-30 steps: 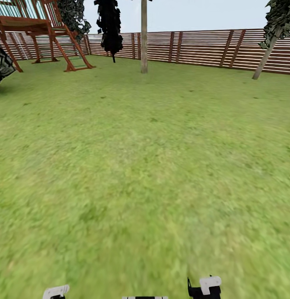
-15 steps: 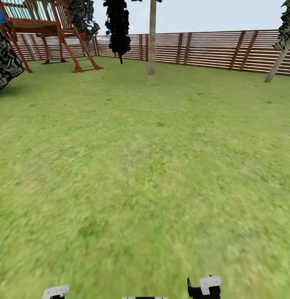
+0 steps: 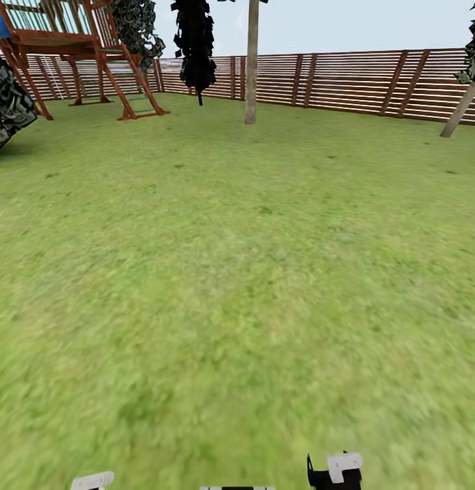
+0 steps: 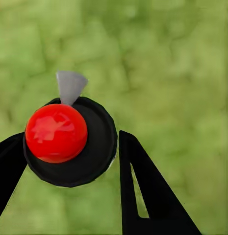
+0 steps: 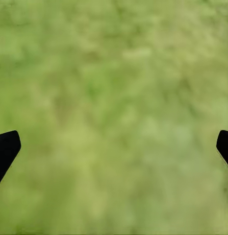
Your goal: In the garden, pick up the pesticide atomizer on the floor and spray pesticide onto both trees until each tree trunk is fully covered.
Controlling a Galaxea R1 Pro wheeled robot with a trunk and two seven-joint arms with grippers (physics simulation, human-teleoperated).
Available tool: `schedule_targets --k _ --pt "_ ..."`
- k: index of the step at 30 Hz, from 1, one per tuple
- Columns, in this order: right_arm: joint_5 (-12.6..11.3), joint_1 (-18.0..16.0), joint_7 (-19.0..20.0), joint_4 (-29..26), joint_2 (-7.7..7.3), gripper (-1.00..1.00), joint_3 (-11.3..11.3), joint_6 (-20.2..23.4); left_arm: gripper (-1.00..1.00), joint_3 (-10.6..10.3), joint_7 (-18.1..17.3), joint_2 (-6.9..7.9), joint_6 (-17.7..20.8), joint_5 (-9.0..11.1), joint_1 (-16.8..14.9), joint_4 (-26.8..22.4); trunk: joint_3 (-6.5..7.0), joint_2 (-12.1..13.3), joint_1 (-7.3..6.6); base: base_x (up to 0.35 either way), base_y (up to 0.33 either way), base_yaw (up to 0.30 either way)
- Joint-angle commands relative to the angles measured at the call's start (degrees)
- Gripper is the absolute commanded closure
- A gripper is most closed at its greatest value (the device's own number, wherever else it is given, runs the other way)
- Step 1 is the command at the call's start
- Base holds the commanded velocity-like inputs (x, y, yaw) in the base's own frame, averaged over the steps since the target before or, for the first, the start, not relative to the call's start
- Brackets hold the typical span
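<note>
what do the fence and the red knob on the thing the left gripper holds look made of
Fence: looks like brown wood, matte, in horizontal slats with slanted posts. Red knob: probably glossy plastic, given its pale highlights; it sits on a matte black round cap.

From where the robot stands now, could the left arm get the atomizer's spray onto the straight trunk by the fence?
Probably not. The left gripper is shut on the atomizer, and nothing blocks the way, but the trunk stands far across open lawn near the fence. The robot would likely need to drive closer.
</note>
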Motion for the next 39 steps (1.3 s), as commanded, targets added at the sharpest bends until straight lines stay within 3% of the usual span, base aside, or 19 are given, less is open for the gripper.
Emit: schedule_targets --k 1,39 --pt "0.0 0.0 0.0 0.1 0.0 -1.0 0.0 0.0 1.0 0.0 0.0 0.0 0.0 0.0 0.0 0.0 0.0 0.0 0.0 0.341 0.0 0.0" --pt "-0.2 0.0 -0.2 0.9 0.3 -1.0 0.0 0.1 1.0 0.0 0.1 0.01 0.1 -0.1 0.0 0.1 0.0 0.0 0.0 0.341 0.0 -0.019"
